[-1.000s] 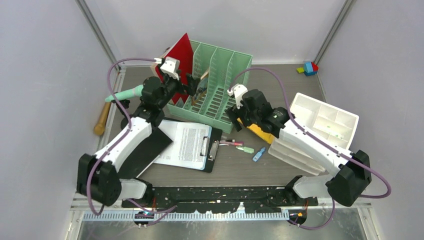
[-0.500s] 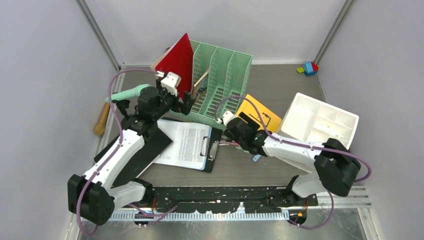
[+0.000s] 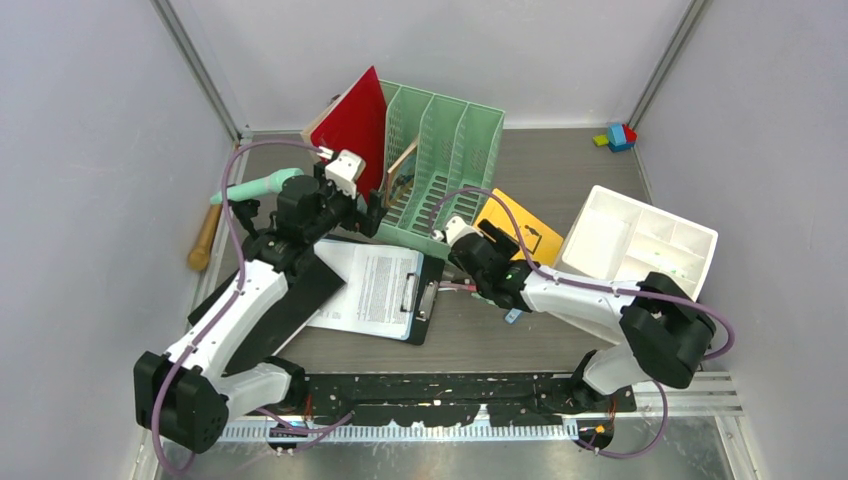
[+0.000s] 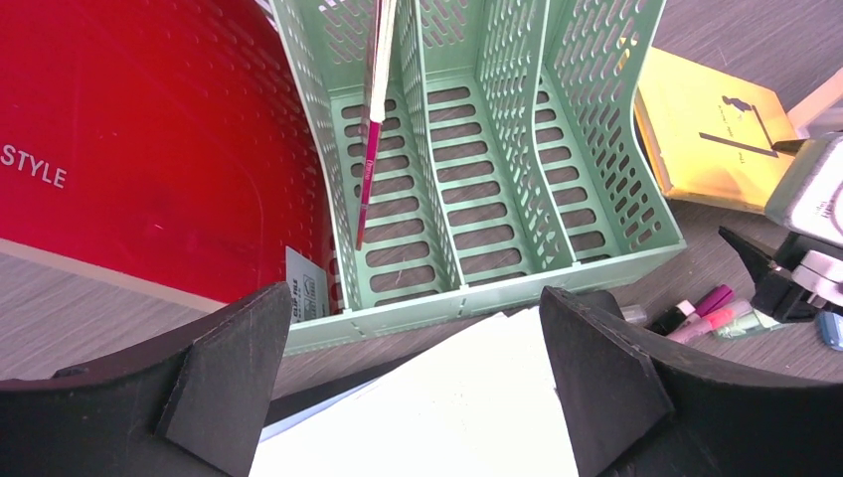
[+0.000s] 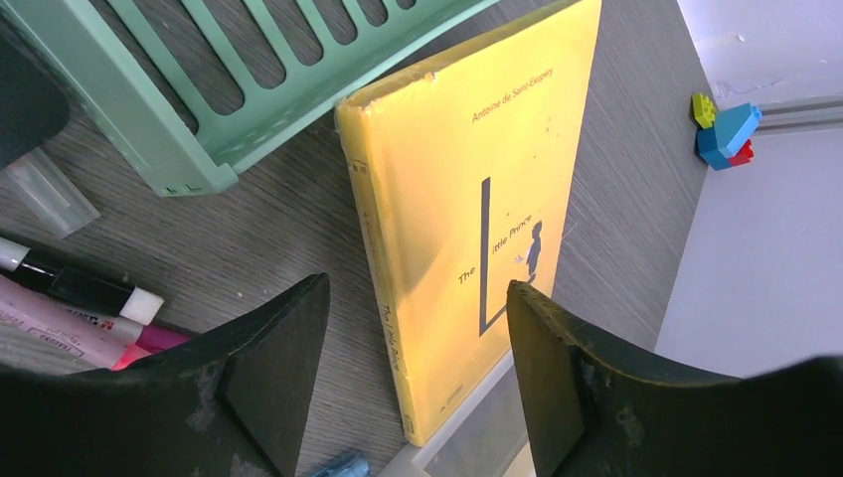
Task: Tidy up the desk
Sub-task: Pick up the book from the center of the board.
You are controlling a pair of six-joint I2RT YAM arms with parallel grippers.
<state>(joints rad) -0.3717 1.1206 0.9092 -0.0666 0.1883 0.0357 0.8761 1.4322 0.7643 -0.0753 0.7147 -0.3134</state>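
Desk (image 3: 560, 170): grey-brown wood-grain tabletop filling the floor of the pale-walled enclosure, with both arms bolted at its near edge. A mint-green slotted plastic file rack (image 3: 445, 150) stands at the far centre. The left wrist view shows a thin pink-spined book (image 4: 373, 129) leaning in its second slot from the left. A glossy red board (image 3: 360, 115) stands in the rack's leftmost slot. A flat yellow hardcover book (image 3: 520, 228), titled "The Little Prince", lies just right of the rack's near corner. A white plastic compartment drawer unit (image 3: 640, 240) sits beyond it toward the right wall. A black clipboard holding printed paper (image 3: 375, 290) lies at near centre, partly over a black sheet (image 3: 290, 300). A small cluster of pink and green markers (image 3: 462, 287) lies just right of the clip. Coloured toy blocks (image 3: 620, 136) sit in the far right corner. A mint-handled tool (image 3: 260, 185) and a wooden handle (image 3: 205, 237) lie near the left wall. Left gripper (image 3: 375, 210) hangs above the clipboard's far edge facing the rack front, fingers spread wide, nothing between them. Right gripper (image 3: 488, 243) sits low over the near-left edge of the yellow book, fingers likewise apart and holding nothing. Contact with the book cannot be told.
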